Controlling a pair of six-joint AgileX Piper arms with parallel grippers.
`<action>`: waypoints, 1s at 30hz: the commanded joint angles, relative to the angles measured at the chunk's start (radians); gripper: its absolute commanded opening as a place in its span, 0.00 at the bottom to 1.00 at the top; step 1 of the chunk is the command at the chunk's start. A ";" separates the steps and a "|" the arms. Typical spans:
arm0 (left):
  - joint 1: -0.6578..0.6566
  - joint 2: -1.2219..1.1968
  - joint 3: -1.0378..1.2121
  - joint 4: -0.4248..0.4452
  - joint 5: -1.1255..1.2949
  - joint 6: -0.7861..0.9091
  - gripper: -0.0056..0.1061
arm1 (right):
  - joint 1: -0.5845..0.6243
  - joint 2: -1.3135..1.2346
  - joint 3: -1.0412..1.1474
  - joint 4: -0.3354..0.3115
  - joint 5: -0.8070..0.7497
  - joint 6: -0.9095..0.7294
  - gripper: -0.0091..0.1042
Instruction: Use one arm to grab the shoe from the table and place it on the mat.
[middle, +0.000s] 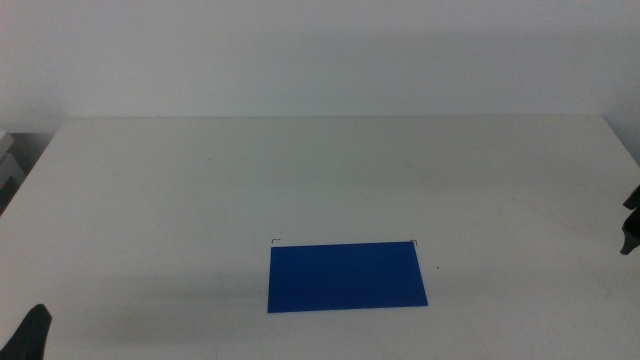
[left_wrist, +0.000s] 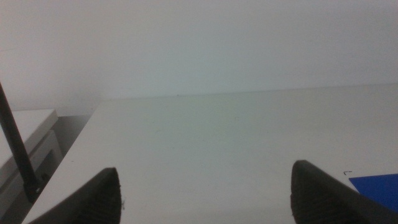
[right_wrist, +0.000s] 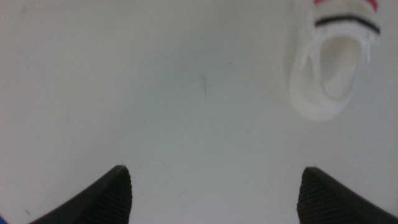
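The small white chunky-soled sneaker with black and red straps (right_wrist: 334, 59) is showing only in the right wrist view, lying on the wide matte off-white tabletop (middle: 300, 180) with its open heel end facing the right gripper (right_wrist: 214, 193) and its strapped front pointing away, so its long axis is running roughly away from that camera; the toe is cut off by the picture's edge. The sneaker is sitting ahead of the gripper and off to one side, well apart from the two dark jaws, which are standing wide apart with nothing between them. The flat thin bright blue rectangular mat (middle: 346, 277) is lying near the worktop's front edge with nothing on it, its long side running along that edge. The left gripper (left_wrist: 217, 199) is waiting at the worktop's front left corner, its jaws also spread apart and holding nothing.
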 joint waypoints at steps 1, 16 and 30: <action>-0.004 -0.013 0.007 -0.010 -0.082 -0.005 0.89 | 0.000 -0.012 -0.033 -0.023 -0.026 0.102 0.75; -0.004 -0.013 0.007 -0.010 -0.082 -0.005 0.89 | -0.006 -0.012 -0.033 -0.057 0.013 0.253 0.75; -0.004 -0.013 0.007 -0.010 -0.082 -0.005 0.89 | -0.150 -0.012 -0.033 -0.069 0.133 0.253 0.69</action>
